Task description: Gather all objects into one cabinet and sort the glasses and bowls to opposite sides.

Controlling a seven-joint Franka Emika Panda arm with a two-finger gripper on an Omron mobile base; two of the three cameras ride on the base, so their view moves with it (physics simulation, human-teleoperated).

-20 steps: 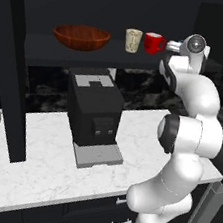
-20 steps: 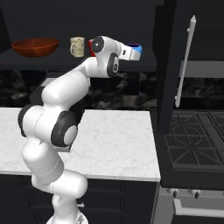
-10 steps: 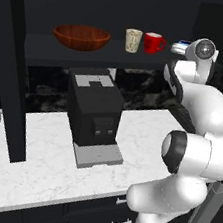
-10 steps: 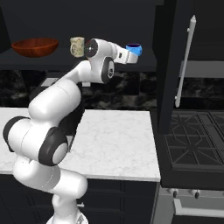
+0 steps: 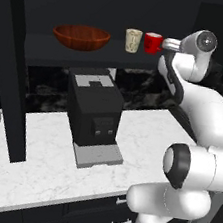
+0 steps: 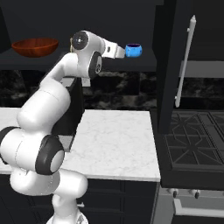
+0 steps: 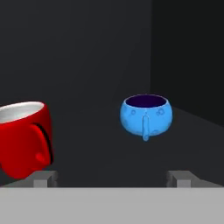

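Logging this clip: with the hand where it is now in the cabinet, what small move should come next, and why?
Probably move left to the red mug. The gripper is open and holds nothing; the glossy blue mug stands free on the dark shelf ahead, with the bright red mug close beside one finger.

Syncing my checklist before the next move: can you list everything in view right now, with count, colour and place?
wooden bowl: 1, reddish-brown, cabinet shelf, far left
cup: 1, cream, shelf, right of the wooden bowl
mug: 1, red, shelf, right beside the cup
blue mug: 1, glossy blue, shelf, right end, upright, apart from the red mug
cabinet: 1, black, above the counter
cabinet doors: 2, black with pale bar handles, open
coffee machine: 1, black, on the counter
counter: 1, white marble
stove: 1, dark, right of the counter
gripper: 1, open, empty, facing the blue mug
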